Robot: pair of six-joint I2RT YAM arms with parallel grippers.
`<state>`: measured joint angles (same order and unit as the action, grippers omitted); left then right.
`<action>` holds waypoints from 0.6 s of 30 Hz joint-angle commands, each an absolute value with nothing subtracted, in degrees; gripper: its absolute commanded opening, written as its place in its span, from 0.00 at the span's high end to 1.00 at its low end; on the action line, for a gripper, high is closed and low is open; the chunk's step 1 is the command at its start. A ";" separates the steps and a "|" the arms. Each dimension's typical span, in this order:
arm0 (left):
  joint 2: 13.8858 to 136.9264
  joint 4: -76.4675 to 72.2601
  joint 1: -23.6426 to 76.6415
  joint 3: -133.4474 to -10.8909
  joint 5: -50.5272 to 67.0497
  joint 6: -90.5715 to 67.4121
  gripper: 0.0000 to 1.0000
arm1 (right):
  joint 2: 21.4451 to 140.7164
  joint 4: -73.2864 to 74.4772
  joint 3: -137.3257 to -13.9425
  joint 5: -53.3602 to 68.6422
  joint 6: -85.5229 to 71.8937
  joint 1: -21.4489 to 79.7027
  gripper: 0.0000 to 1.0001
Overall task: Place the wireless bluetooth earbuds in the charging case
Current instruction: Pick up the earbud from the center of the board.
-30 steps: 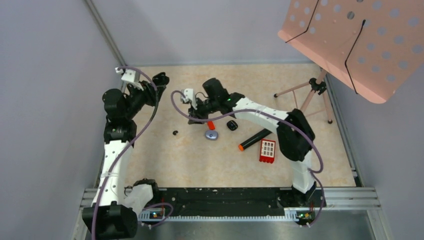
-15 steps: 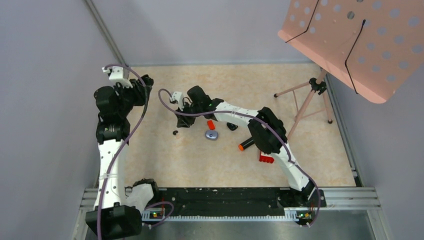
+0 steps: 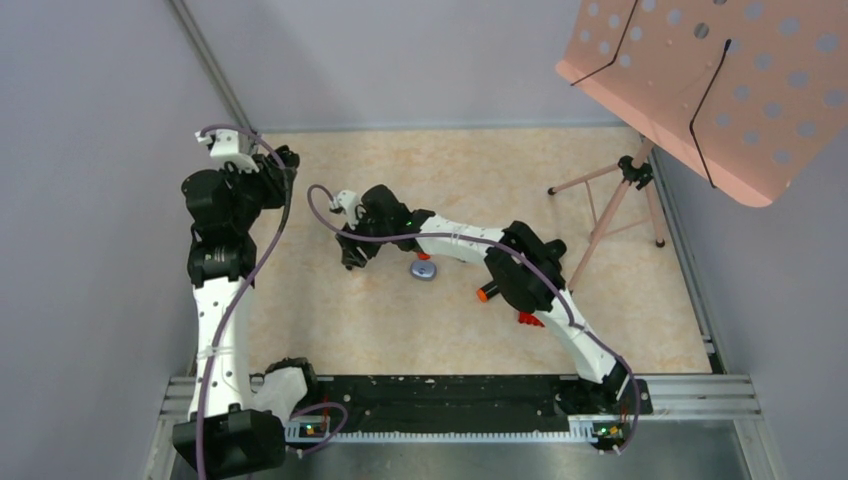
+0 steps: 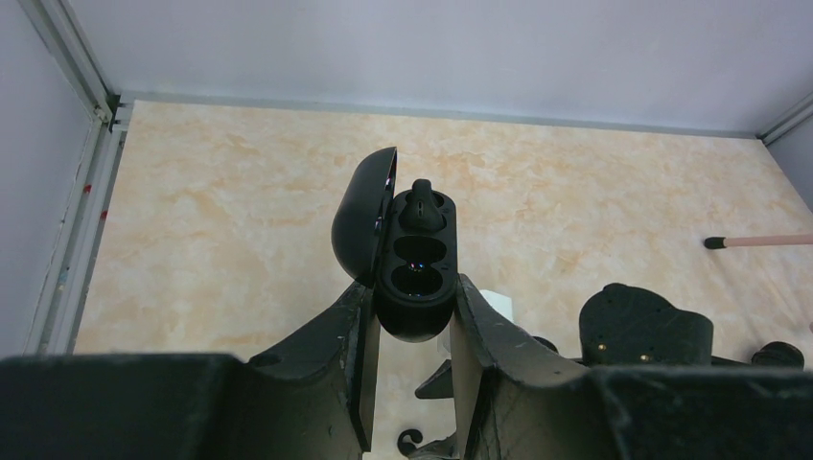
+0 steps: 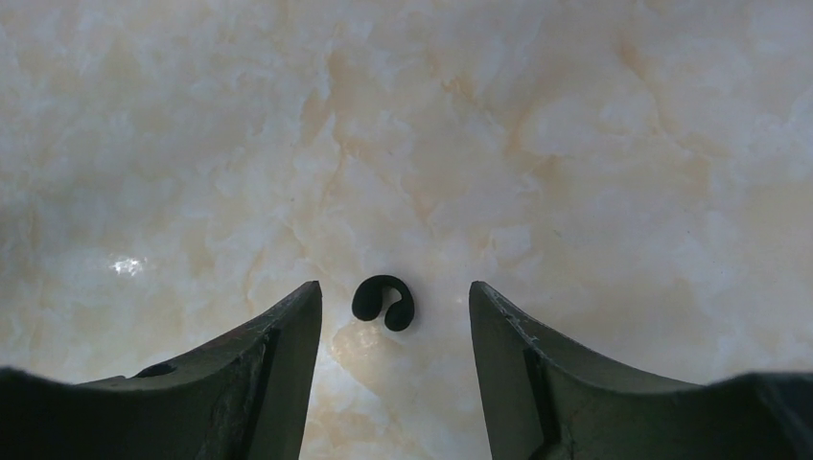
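My left gripper [image 4: 414, 287] is shut on the black charging case [image 4: 422, 264] and holds it up at the far left, also seen in the top view [image 3: 275, 165]. The case lid is open. One black earbud [image 4: 420, 203] sits in the far slot; the near slot is empty. My right gripper [image 5: 394, 289] is open, low over the table, with a small black curled earbud [image 5: 383, 302] lying between its fingertips, touching neither. In the top view the right gripper [image 3: 352, 255] hides that earbud.
A grey-blue round object [image 3: 423, 270] lies just right of the right gripper. A black marker with an orange cap [image 3: 483, 294] and a red block [image 3: 528, 319] lie partly under the right arm. A pink perforated stand [image 3: 700, 80] on tripod legs [image 3: 630, 175] is at the back right.
The right arm has swung left and come down over the loose black earbud. The left arm has drawn back to the left with the case.
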<state>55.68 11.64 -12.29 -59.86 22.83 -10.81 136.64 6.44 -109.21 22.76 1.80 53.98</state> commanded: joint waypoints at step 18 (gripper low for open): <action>56.37 10.15 -12.74 -62.02 23.36 -11.63 1.00 | 140.59 8.37 -112.33 19.61 7.43 55.06 0.56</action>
